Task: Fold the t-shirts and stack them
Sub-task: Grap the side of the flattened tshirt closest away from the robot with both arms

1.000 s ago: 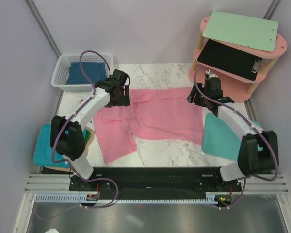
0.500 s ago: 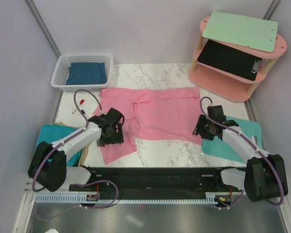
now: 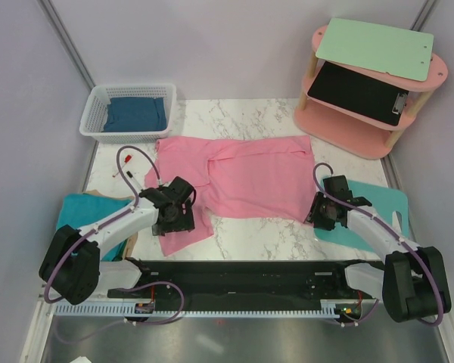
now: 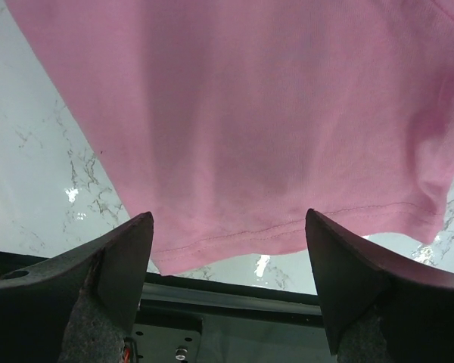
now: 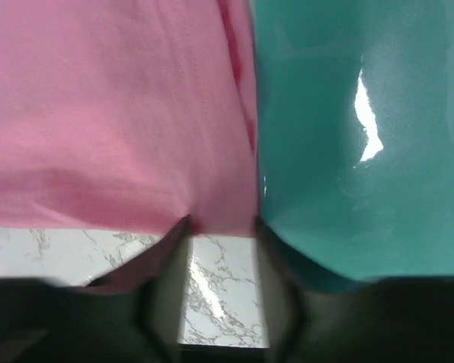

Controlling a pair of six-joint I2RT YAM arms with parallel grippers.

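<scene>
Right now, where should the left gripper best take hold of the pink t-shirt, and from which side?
Grip the near hem of the pink t-shirt. It lies flat with its stitched edge free on the marble table, and the open left gripper is poised at it. I would come low from the near side, sliding one finger under the edge.

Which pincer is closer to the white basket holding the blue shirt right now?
Left. The left pincer is over the near left hem of the pink shirt, on the same side as the basket; the right pincer is at its near right corner.
</scene>
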